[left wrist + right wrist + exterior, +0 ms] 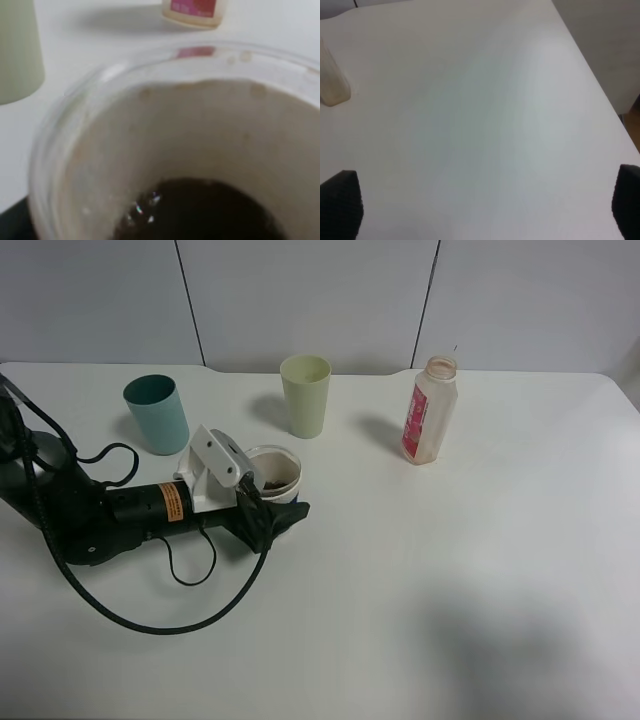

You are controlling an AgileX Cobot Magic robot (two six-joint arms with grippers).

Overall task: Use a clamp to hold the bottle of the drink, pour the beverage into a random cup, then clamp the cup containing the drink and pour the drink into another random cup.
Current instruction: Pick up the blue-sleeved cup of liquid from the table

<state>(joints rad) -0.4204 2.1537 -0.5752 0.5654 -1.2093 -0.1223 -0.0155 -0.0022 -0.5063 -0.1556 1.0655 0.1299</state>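
The blue-sleeved cup [273,478] stands left of centre with dark brown beverage [272,483] in its bottom. My left gripper [284,494] lies low on the table with its black fingers around this cup. The near finger [272,523] rests along the sleeve and the far one is hidden behind the cup. The left wrist view is filled by the cup's clear rim [75,95] and the beverage [200,212]. The bottle [430,410] stands upright at the back right, uncapped. The teal cup [157,413] stands at the back left. My right gripper [480,210] is open over bare table.
A pale green cup [305,395] stands at the back centre, between the teal cup and the bottle. The left arm's black cable [150,625] loops over the table in front of the arm. The table's right edge [600,95] shows in the right wrist view.
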